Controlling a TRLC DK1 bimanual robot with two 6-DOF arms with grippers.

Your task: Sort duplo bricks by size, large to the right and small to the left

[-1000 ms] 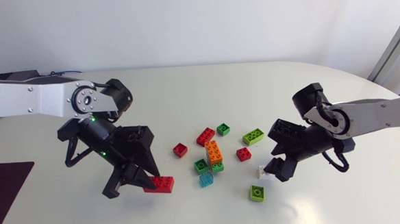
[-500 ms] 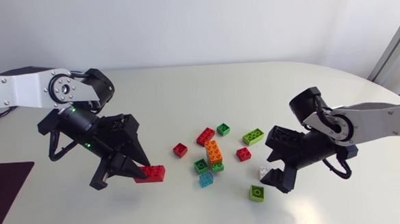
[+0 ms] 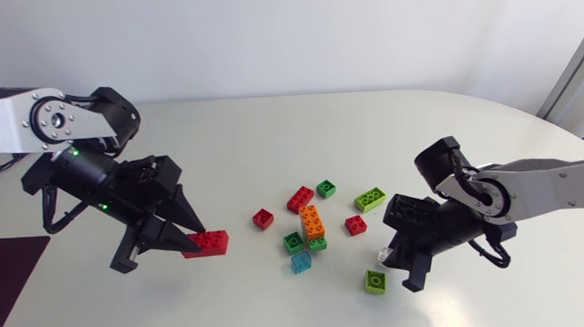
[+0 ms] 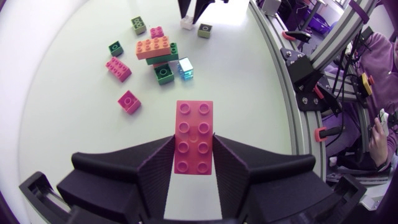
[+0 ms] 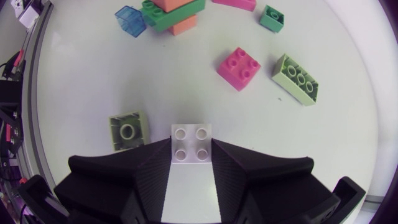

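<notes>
My left gripper (image 3: 190, 245) is shut on a long red brick (image 3: 208, 243), held off the table to the left of the pile; in the left wrist view the red brick (image 4: 194, 124) sits lengthwise between the fingers of the left gripper (image 4: 194, 144). My right gripper (image 3: 391, 256) is down at the table to the right of the pile. It is shut on a small white brick (image 5: 191, 138), which both fingers of the right gripper (image 5: 191, 147) press from the sides. The white brick (image 3: 384, 251) barely shows in the head view.
The pile in the middle holds an orange brick (image 3: 312, 223), a long lime brick (image 3: 371, 198), a red long brick (image 3: 300, 199), small red bricks (image 3: 263, 219), green ones (image 3: 325, 189) and a cyan one (image 3: 300, 262). A small lime brick (image 5: 128, 130) lies just beside the right gripper.
My left arm has carried the red brick leftward, away from the pile. My right gripper has come down a little toward the front and shut on the white brick.
</notes>
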